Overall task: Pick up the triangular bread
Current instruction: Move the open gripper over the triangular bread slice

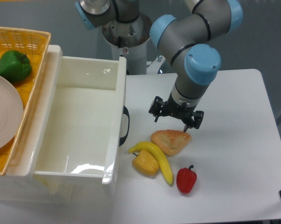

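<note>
The triangular bread (172,141) lies flat on the white table, golden-brown with a toasted crust, its left edge touching the yellow banana (155,157). My gripper (176,119) hangs well above and behind the bread, pointing down. Its dark fingers (157,113) stand spread apart with nothing between them. The fingertips sit well above the bread's far edge, not touching it.
A yellow-orange pepper (145,163) rests against the banana, and a red pepper (186,180) lies to the right of them. A large white bin (80,121) stands at the left, beside a yellow basket (24,42) holding a green pepper (12,65) and a plate (3,116).
</note>
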Motion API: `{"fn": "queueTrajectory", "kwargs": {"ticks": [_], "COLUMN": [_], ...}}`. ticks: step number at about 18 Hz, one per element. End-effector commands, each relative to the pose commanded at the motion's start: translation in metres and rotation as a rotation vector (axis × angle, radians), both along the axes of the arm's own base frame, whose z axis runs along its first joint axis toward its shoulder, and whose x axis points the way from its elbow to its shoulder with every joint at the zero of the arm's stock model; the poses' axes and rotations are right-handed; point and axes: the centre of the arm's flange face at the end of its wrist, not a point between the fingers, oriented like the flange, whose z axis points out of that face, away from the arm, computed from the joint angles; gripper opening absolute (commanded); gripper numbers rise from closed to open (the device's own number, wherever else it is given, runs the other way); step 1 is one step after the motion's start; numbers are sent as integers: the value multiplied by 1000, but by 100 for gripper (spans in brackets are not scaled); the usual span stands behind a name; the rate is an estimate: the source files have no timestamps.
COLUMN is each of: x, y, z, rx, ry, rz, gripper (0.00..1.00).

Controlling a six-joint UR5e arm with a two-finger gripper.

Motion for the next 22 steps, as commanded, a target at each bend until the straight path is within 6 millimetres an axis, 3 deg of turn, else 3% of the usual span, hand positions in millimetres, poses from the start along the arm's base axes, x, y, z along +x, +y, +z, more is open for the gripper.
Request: {"fn": "queueTrajectory", "kwargs": {"ticks": [8,13,18,22], "x": [-4,-17,-19,-20], "y": [-9,-23,-20,-21], "z": [-4,-19,-26,-46], "rx": [-1,1,40,-15], "ry": [-4,-11,0,-1], "rz": [-29,4,11,-5], "gripper": [100,100,100,100]}}
